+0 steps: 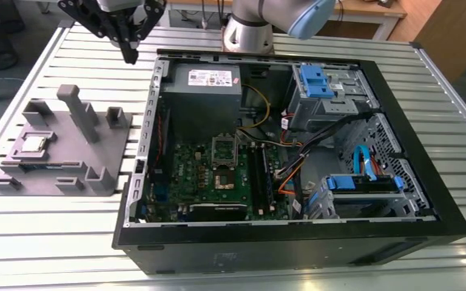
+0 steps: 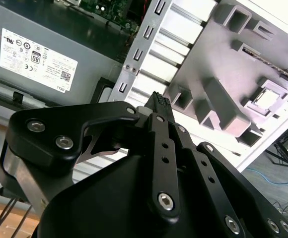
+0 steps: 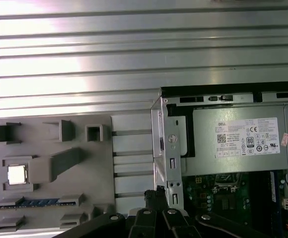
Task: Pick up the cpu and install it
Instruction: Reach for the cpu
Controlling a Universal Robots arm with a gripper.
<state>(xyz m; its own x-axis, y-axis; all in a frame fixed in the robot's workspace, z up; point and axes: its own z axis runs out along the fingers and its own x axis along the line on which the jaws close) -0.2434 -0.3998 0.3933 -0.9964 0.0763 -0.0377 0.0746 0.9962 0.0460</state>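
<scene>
End effector (image 1: 129,56), fingers drawn together and empty, hangs by the computer case (image 1: 298,245) corner, well apart from the cpu (image 1: 33,143) seated in the grey fixture (image 1: 107,142) on the counter (image 1: 55,242); probably light, rigid, fragile, best gripped by opposite edges.

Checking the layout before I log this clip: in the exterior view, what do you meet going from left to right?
cpu → hand → green motherboard → blue drive caddies
</scene>
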